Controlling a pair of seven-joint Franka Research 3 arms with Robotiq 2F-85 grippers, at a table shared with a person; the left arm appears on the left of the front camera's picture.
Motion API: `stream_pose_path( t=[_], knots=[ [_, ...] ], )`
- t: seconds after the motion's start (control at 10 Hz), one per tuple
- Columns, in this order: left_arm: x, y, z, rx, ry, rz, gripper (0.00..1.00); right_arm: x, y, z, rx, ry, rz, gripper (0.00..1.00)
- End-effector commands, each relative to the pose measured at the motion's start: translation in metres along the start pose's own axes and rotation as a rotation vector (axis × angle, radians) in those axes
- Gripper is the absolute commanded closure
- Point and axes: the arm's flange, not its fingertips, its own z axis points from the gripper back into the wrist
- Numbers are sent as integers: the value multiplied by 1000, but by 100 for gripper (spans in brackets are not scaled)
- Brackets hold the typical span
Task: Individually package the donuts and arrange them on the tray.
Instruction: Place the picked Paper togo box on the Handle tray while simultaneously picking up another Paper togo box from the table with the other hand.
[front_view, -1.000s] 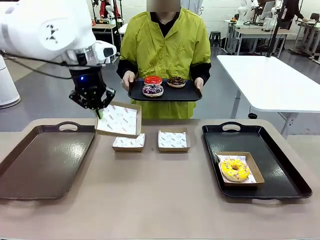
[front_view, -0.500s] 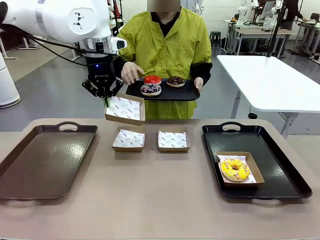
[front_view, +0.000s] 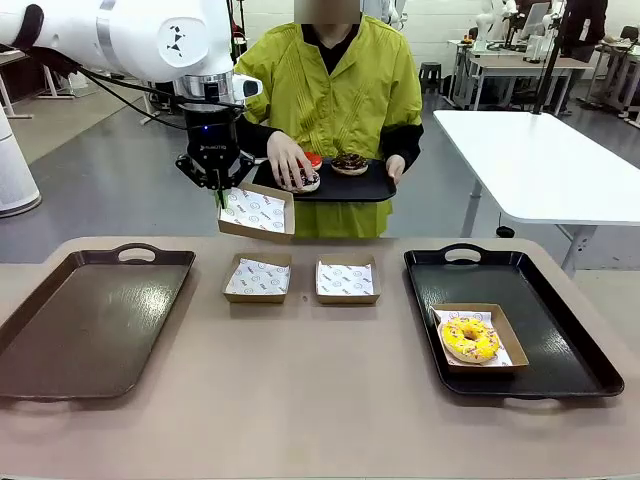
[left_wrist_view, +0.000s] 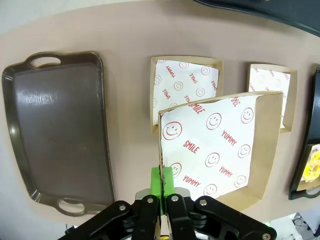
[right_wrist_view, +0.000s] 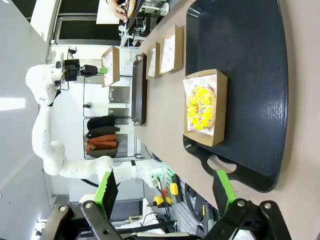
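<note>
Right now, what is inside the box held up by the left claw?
Only a white liner printed with red smileys, SMILE and YUMMY lies in the box, with nothing on it. The left claw covers the pinched edge.

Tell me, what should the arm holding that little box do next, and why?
Probably hold the box level beside the person's hand: the left pincer pinches its edge, it is empty, and that hand is on a donut.

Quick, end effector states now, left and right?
Left end effector: shut on the paper-lined box, at its rim.
Right end effector: open, holding nothing.
</note>
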Motion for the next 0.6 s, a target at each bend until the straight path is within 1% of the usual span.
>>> stream_pose_path(
  t=[0.0,0.5],
  knots=[
    [-7,4,0,6,3,9,100,-1,0,1,2,0,-7,0],
    [-7,4,0,6,3,9,100,-1,0,1,2,0,-7,0]
  ],
)
